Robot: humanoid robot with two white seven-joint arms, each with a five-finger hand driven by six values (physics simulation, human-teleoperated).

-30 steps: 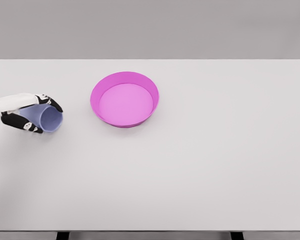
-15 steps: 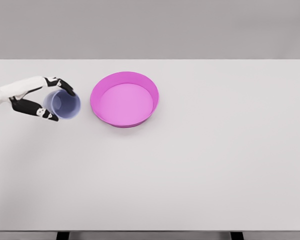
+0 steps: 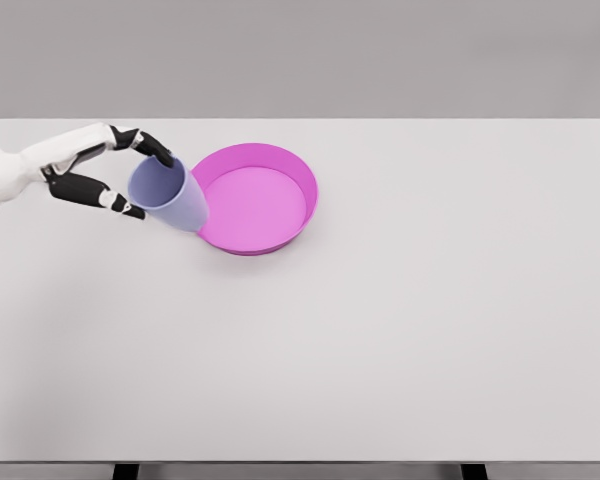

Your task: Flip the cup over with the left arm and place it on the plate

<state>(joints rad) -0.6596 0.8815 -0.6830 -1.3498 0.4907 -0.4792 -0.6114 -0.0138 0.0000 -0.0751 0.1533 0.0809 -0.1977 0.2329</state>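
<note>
Gripping the cup [image 3: 170, 195] at its rim end, the left robot hand [image 3: 100, 170] comes in from the nine o'clock edge of the view, white forearm stretched along the tabletop [image 3: 400, 340]. Black fingers [image 3: 152, 145] wrap over the top of the rim, and more dark fingers [image 3: 105, 195] curl under it, so the hand is clamped on the cup, holding it off to the nine o'clock side of the plate [image 3: 250, 197].

The cup is pale lavender-blue and clearly tilted. Its long axis runs on a slant from ten o'clock down to four o'clock. The wide open mouth sits at the ten o'clock end, up by the fingers, and the narrower closed base points toward four o'clock, aimed at the plate. That base end overlaps the plate's left rim in the view; whether it actually touches the rim or hangs just above it, I cannot tell. Part of the inside wall of the cup shows through the mouth, facing up and slightly toward the camera.

The plate is a round magenta dish with a raised wall, lying flat just left of the tabletop's centre, toward the twelve o'clock side. Its floor is bare pink.

No right arm shows anywhere in the view.
</note>
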